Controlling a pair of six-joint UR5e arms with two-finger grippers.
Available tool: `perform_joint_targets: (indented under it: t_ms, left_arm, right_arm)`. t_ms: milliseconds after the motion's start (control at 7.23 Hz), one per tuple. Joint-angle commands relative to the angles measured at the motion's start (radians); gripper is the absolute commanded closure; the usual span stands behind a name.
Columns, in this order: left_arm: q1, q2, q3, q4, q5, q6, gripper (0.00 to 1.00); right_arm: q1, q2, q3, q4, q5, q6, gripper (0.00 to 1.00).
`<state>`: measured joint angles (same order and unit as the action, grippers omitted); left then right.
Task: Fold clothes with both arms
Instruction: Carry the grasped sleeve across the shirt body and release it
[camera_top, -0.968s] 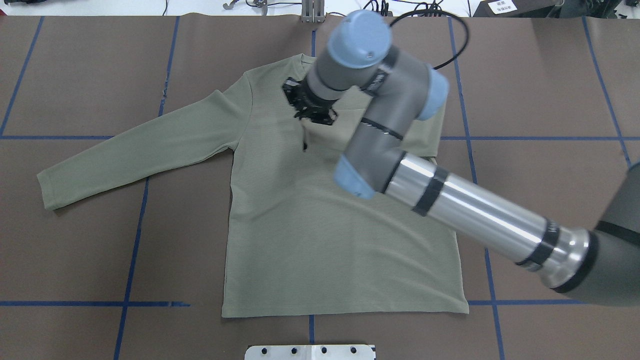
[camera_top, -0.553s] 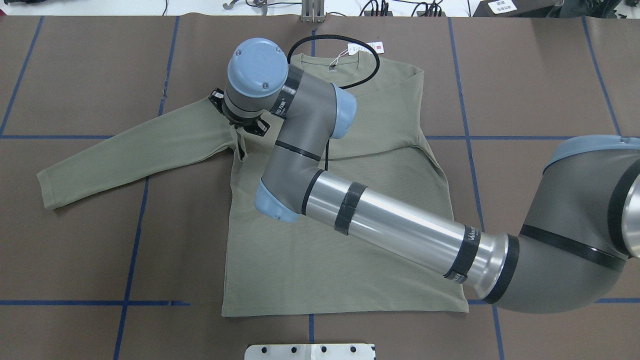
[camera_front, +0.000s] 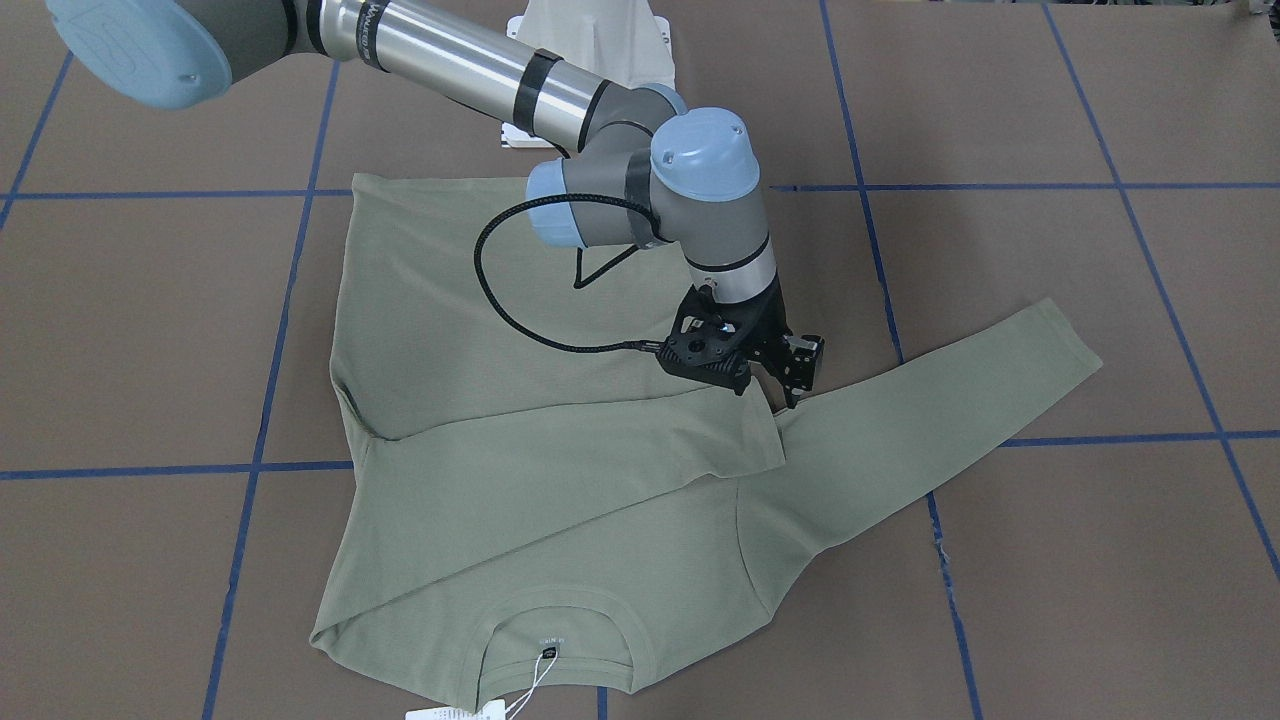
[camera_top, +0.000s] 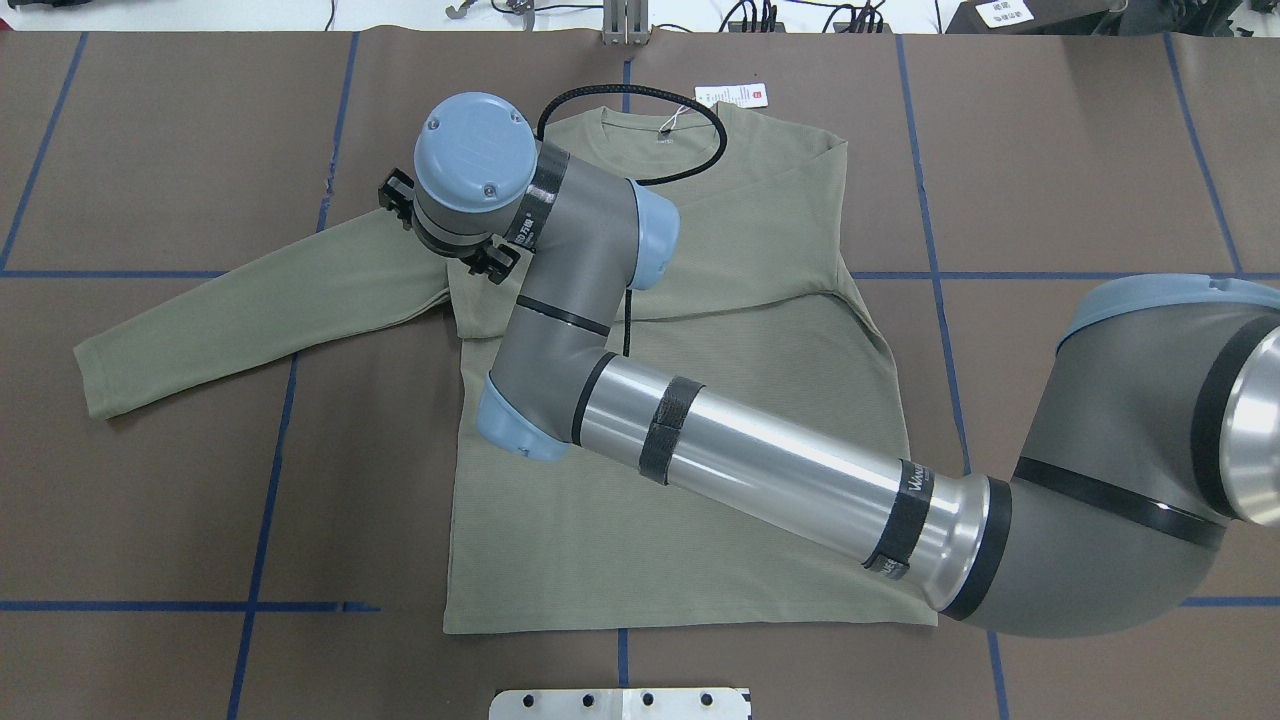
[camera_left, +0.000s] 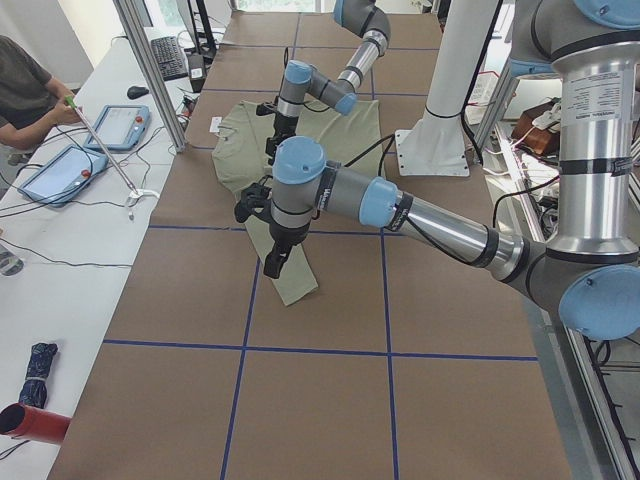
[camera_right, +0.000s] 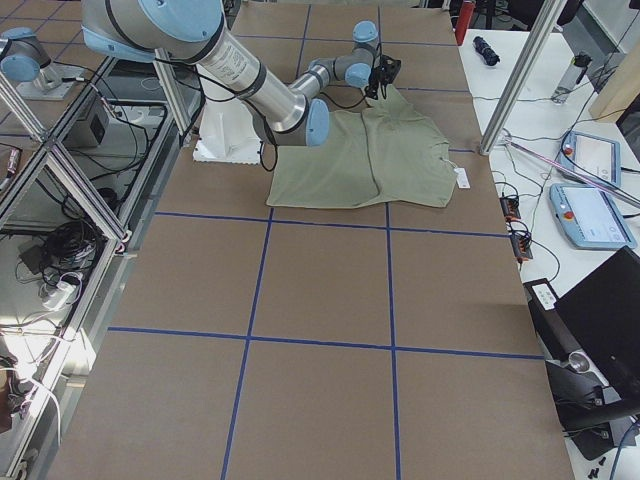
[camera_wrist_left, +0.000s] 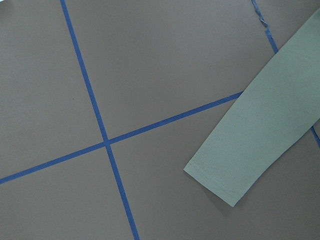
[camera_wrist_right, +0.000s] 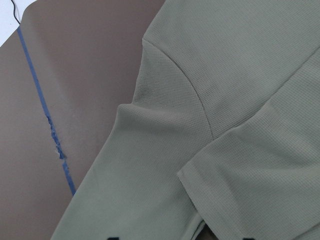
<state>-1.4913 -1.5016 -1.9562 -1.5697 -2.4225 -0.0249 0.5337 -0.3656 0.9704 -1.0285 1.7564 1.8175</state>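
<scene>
The right pincer (camera_front: 790, 385) has swept one sleeve (camera_front: 560, 450) of the sage-green long-sleeve knit shirt (camera_top: 700, 480) across its chest. It now stands parted over the dropped cuff (camera_front: 768, 445) (left pincer (camera_left: 275, 262): cannot tell). The outstretched sleeve (camera_top: 250, 320) remains to be folded.

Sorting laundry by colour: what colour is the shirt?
The shirt is plain sage green, clearest in the exterior front-facing view.

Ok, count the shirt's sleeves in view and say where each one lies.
2. The straight sleeve lies flat on the table toward the robot's left; the folded sleeve lies across the body of the shirt.
</scene>
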Motion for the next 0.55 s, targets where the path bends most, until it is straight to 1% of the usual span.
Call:
perform_joint_targets:
  t_ms: [0,138,276,415]
  left_arm:
    - [0.136,-0.06,0.226,-0.237,-0.021,-0.224,0.0]
    - [0.182,-0.109,0.355,-0.368,-0.014,-0.338,0.01]
    - [0.213,-0.133,0.472,-0.483,-0.015,-0.396,0.01]
    - [0.235,-0.176,0.588,-0.545,-0.018,-0.414,0.01]
  right_arm:
    - [0.052,-0.181,0.223,-0.019,0.094,-0.003,0.0]
    - [0.119,-0.354,0.392,-0.03,0.204,-0.012,0.0]
    - [0.194,-0.539,0.551,-0.028,0.309,-0.032,0.0]
    - [0.297,-0.684,0.662,-0.028,0.425,-0.156,0.0]
